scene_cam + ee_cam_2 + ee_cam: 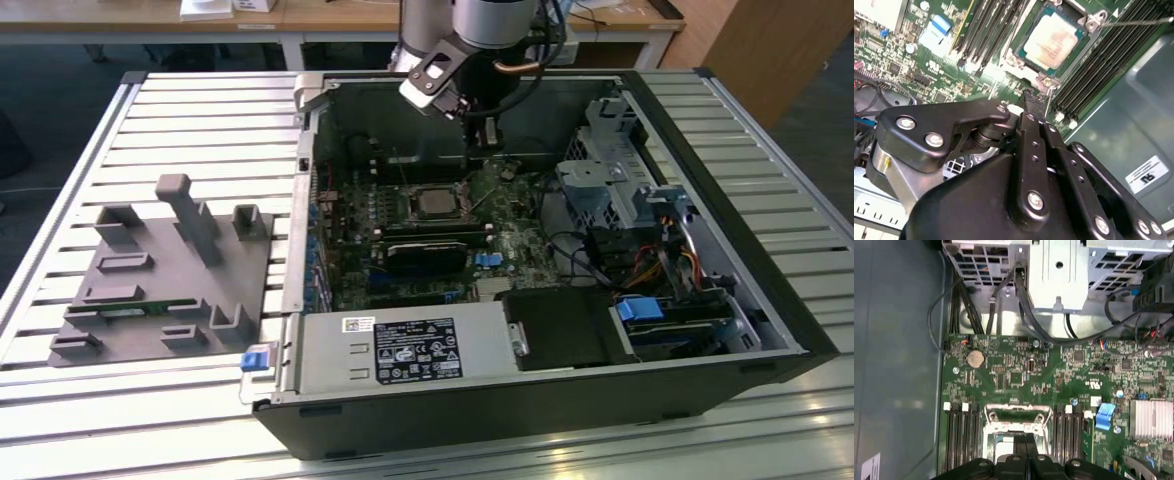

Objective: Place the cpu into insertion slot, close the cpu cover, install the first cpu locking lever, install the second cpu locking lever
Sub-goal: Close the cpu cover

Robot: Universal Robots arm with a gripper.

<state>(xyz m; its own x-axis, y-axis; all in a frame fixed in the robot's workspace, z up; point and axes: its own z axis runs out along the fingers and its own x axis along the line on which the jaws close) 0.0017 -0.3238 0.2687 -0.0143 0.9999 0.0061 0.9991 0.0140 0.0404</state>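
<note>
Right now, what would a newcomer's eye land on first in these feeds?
The open computer case lying on the slatted table catches the eye first, with the gripper reaching down inside it. In the second wrist view, the pale silvery chip stands out against the green board, the closed gripper tips just beside it. A grey block sits at the exterior view's left.

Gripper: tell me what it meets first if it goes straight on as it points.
The gripper would probably meet the cpu cover at its near corner, beside the cpu; depth is unclear.
</note>
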